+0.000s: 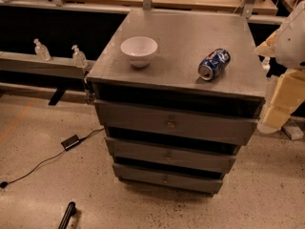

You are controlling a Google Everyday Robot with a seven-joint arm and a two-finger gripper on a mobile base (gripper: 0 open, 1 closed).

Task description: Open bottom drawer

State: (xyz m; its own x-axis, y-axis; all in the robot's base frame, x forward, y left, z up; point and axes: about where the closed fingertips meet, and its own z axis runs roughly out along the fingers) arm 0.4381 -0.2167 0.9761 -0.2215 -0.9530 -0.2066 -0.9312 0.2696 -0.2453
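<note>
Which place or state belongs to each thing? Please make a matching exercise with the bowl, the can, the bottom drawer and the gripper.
Things:
1. white bowl
2. blue can
3. bottom drawer
4. gripper

Places or states:
A. lies on its side on the cabinet, right part
B. at the picture's right edge, beside the cabinet
C. stands upright on the cabinet, left part
D. lowest of three grey fronts

Pairs: 1-C, 2-A, 3-D, 4-B.

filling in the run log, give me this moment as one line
bottom drawer: shut | gripper: at right edge | on top: bowl upright, can on its side
</note>
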